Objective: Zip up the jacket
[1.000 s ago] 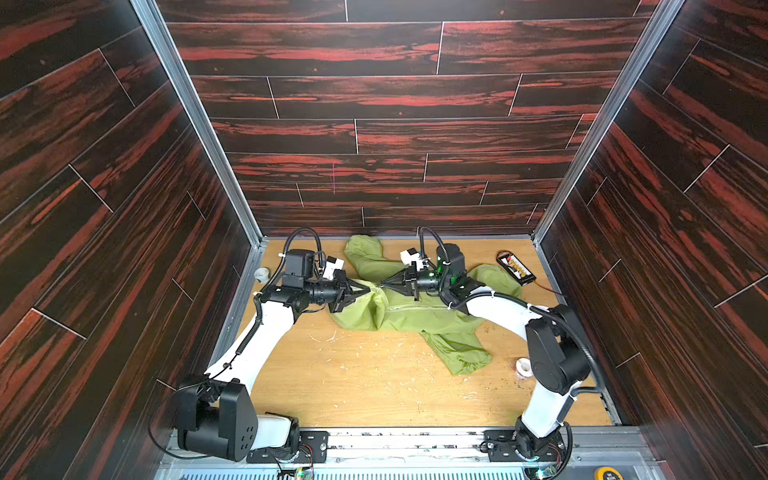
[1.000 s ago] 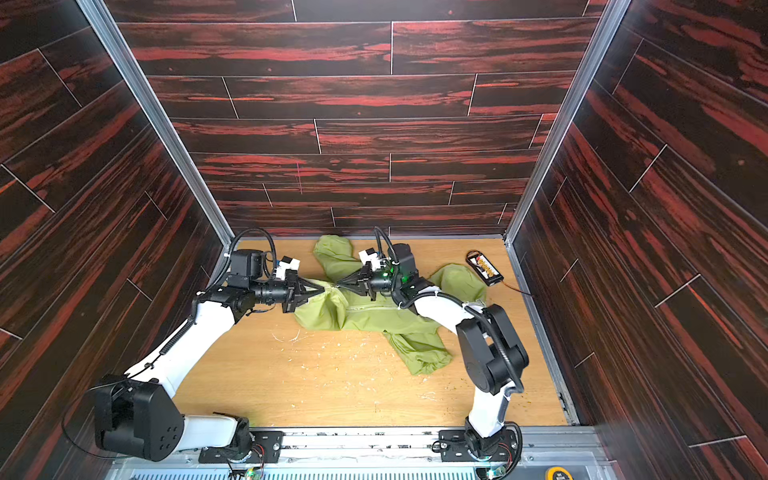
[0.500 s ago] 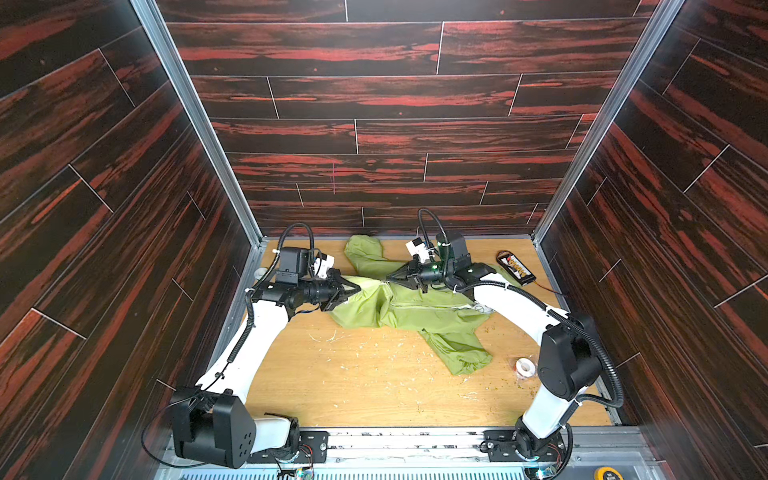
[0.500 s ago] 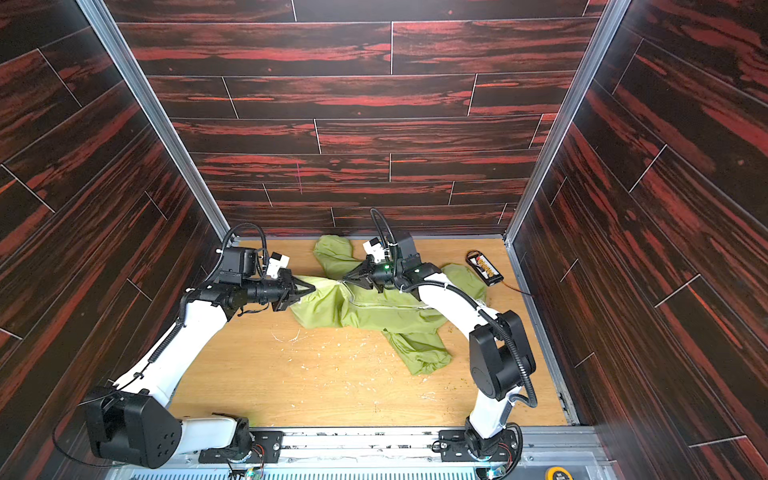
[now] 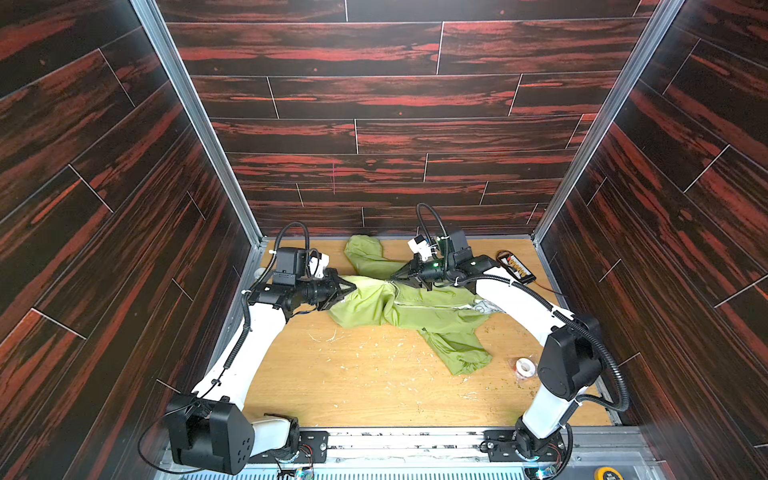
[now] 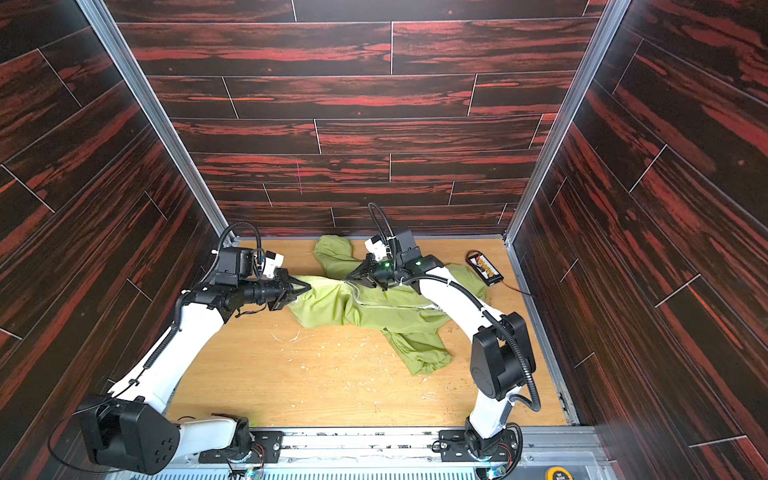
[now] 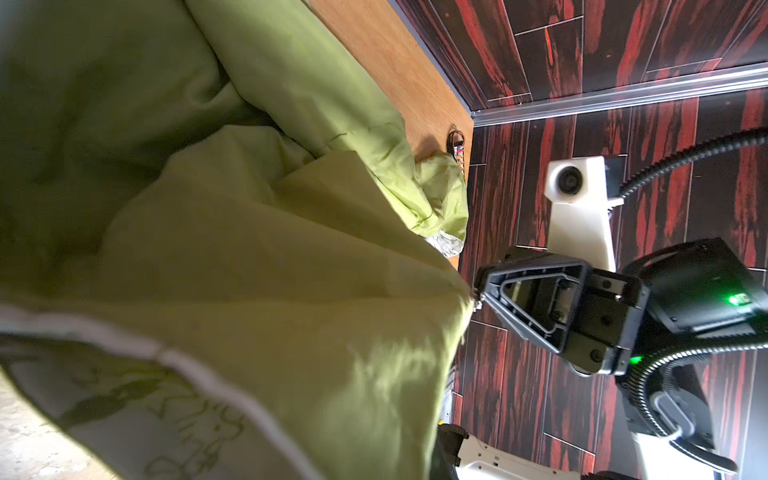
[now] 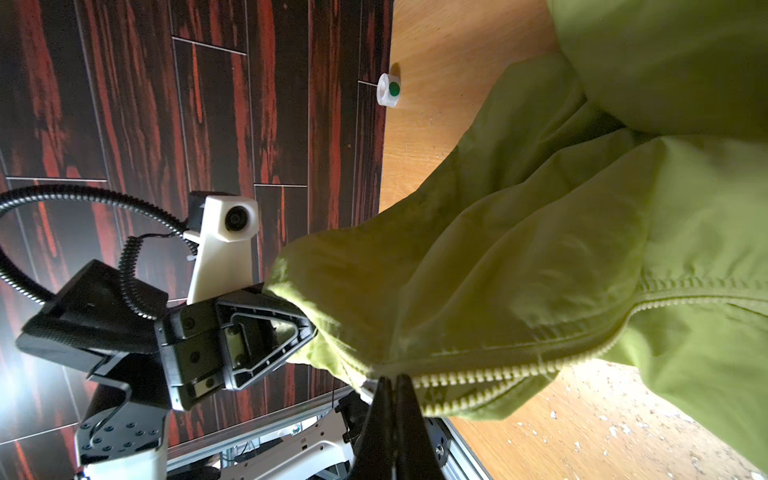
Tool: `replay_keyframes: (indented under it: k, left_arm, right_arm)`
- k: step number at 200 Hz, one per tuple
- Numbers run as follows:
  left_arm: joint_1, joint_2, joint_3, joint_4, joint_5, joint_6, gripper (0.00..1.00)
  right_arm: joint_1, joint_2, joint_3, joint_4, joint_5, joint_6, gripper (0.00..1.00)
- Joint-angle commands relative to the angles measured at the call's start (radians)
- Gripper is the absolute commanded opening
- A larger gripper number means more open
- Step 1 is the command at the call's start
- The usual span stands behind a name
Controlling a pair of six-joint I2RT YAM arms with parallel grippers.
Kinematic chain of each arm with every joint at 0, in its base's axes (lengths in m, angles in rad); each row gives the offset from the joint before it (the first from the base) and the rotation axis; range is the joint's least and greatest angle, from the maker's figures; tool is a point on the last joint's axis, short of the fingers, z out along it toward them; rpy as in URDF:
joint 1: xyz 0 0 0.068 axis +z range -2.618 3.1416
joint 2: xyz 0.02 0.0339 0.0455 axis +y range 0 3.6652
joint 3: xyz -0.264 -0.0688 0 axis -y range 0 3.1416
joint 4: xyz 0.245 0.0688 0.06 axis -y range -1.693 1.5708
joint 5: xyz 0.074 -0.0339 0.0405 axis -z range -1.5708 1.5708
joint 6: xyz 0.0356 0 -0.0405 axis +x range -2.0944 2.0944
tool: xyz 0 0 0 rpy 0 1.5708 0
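The lime-green jacket (image 5: 415,307) (image 6: 374,309) lies crumpled across the back of the wooden floor and is lifted and stretched between my two grippers. My left gripper (image 5: 352,286) (image 6: 308,286) is shut on the jacket's bottom corner beside the zipper, as the right wrist view shows (image 8: 305,328). In the left wrist view the jacket (image 7: 249,249) hides its own jaws. My right gripper (image 5: 393,279) (image 8: 392,380) is shut on the zipper slider, where the two pale rows of the zipper (image 8: 498,374) meet. The rows gape apart behind the slider.
A black battery board (image 5: 515,266) (image 6: 482,266) with wires lies at the back right. A tape roll (image 5: 524,368) sits by the right arm's base. A white cap with a green dot (image 8: 388,89) stands near the left wall. Pale crumbs (image 5: 374,353) litter the floor.
My right gripper has moved up and toward the back wall with the slider, its arm reaching out further. The left gripper has moved a little to the left, away from the right one. The cloth between the two is pulled tighter.
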Motion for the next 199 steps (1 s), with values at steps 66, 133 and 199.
replay_keyframes:
  k: [66, 133, 199]
  left_arm:
    - [0.017, -0.051, 0.017, -0.059, -0.13, 0.058, 0.0]
    - [0.018, -0.065, 0.008, -0.096, -0.155, 0.067, 0.0]
    - [0.02, -0.106, -0.019, -0.111, -0.216, 0.077, 0.0]
  right_arm:
    - [-0.021, -0.018, 0.024, -0.127, 0.085, -0.078, 0.0]
    - [-0.021, -0.022, 0.019, -0.127, 0.093, -0.077, 0.0]
    - [-0.022, -0.024, 0.016, -0.133, 0.104, -0.079, 0.0]
